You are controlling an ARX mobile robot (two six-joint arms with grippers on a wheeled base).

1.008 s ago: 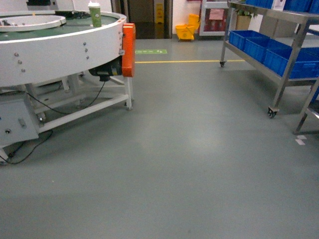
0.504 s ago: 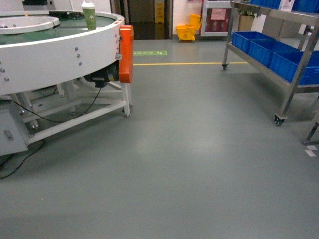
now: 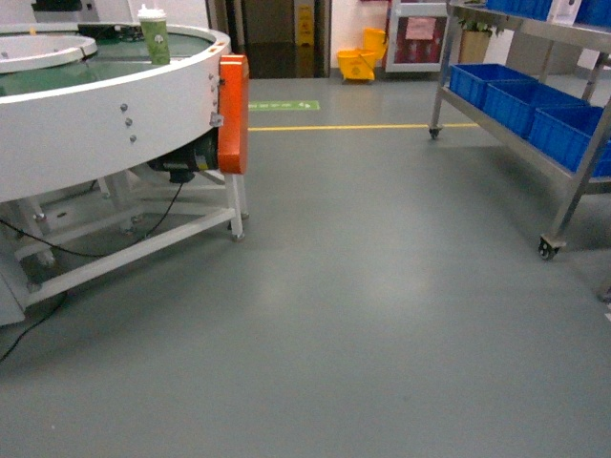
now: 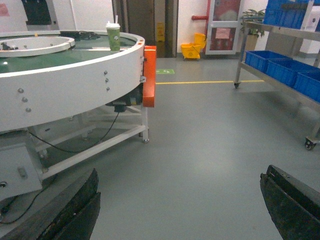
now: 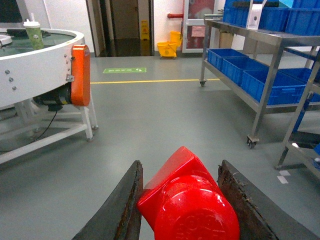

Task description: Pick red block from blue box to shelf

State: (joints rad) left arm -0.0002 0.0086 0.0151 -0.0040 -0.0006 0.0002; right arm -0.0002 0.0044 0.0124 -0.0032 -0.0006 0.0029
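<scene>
Since the earlier head frame, the view has moved forward: the white table [image 3: 105, 114] slid leftward, the shelf rightward. The right gripper [image 5: 182, 200] clamps the red block [image 5: 187, 200], stud toward the camera; the left gripper [image 4: 180, 205] hangs spread. Beyond stands the shelf [image 5: 260, 60].

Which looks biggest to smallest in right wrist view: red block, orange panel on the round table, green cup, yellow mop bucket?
1. red block, held in the right claw, so nearness to the camera inflates it
2. orange panel
3. Green cup and yellow mop bucket look alike; unranked.
</scene>
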